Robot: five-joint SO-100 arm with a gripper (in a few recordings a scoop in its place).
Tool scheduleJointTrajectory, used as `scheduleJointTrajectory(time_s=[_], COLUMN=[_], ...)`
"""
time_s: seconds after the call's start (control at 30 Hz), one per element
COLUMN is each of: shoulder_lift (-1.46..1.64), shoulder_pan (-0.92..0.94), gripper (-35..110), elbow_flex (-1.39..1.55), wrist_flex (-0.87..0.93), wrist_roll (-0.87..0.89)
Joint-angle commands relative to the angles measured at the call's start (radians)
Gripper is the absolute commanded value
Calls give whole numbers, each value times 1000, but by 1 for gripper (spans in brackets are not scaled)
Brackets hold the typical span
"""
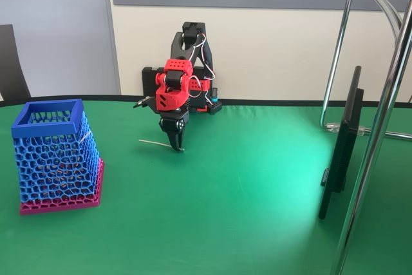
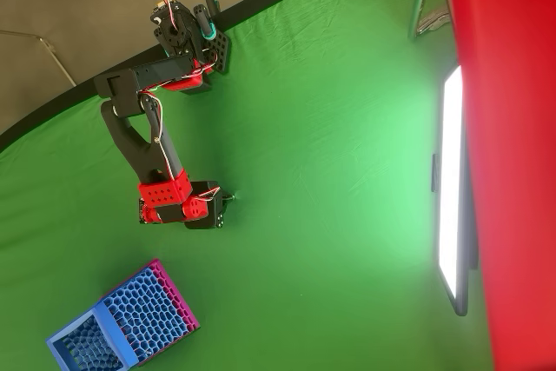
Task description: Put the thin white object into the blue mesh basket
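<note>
One tapered blue plastic basket [image 1: 56, 152] with honeycomb lattice walls, a solid square blue rim and a magenta-pink base stands at the far left of the green cloth-covered worktop [image 1: 244, 210] in the fixed view, upright and well apart from everything else. In the overhead view the same basket [image 2: 122, 323] sits in the lower left corner, its open mouth seen from above.

To its right, near the middle of the fixed view, the red and black arm [image 1: 177, 85] reaches down from its base at the worktop's far edge, and its black tool [image 1: 175, 140] points straight down with its tips at or just above the cloth. A slender off-white strand [image 1: 158, 143] lies almost level at those tips, running out to the left from them toward the basket, low over the green surface. The tool's fingers look drawn together on the strand's right end, pinching it; whether the free left end touches the cloth I cannot tell. In the overhead view the tool [image 2: 213, 210] shows to the right of the red wrist block, and the strand itself is too thin to make out there.

Further right in the fixed view a thin dark flat screen [image 1: 344, 143] stands on edge on the worktop, and shiny metal tube legs [image 1: 380, 127] rise beside it at the right edge.
</note>
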Motion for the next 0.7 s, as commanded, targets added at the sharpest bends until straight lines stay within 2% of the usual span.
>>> scheduleJointTrajectory(time_s=[0.0,0.67], shoulder_lift=[46,222], shoulder_pan=[-12,-41], gripper=[7,5], elbow_flex=[-17,3], wrist_flex=[15,37], wrist_roll=[-12,-3])
